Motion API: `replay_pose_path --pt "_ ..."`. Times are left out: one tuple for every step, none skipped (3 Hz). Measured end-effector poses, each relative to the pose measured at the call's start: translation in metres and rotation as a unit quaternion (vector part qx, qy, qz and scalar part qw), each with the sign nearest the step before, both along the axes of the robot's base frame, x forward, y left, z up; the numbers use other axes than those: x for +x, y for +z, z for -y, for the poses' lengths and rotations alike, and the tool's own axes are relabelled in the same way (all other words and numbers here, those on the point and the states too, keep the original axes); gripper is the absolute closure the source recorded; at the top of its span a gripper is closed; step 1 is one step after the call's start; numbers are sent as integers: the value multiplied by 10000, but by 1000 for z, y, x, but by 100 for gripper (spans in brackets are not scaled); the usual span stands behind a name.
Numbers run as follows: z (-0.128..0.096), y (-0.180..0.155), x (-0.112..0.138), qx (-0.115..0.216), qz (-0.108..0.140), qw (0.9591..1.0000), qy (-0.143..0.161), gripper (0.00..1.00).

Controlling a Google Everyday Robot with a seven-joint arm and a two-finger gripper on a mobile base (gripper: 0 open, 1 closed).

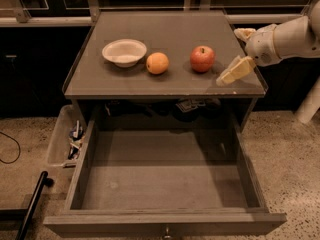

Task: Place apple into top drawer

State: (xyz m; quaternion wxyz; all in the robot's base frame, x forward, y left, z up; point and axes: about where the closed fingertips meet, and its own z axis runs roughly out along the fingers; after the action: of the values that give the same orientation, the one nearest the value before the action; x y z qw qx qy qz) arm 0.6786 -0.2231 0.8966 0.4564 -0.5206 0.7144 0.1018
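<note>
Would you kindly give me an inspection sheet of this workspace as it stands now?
Surface: grey table top, holding three items.
Job's things: apple on the table top, right of the orange; top drawer pulled open, nothing seen inside.
Clutter: orange, white bowl; plastic bin of odds, left.
Grippers: gripper open, right of apple, not touching.
Cables: dark cable on floor, left.
Surroundings: speckled floor; black pole lower left.

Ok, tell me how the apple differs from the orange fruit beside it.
The apple is red with a dark stem; the orange fruit is plain orange, no stem showing. The apple lies nearer the open gripper at the top's right edge; the orange fruit sits beside the white bowl. Both are round, on the cabinet top, not in the top drawer.
</note>
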Motion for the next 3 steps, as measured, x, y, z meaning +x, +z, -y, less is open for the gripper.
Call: replay_pose_path --pt "-3 -7 24 488 -9 9988 85 0" --pt "-11 -18 44 755 -135 9968 203 0" --pt "-21 -28 57 896 -323 9949 328 0"
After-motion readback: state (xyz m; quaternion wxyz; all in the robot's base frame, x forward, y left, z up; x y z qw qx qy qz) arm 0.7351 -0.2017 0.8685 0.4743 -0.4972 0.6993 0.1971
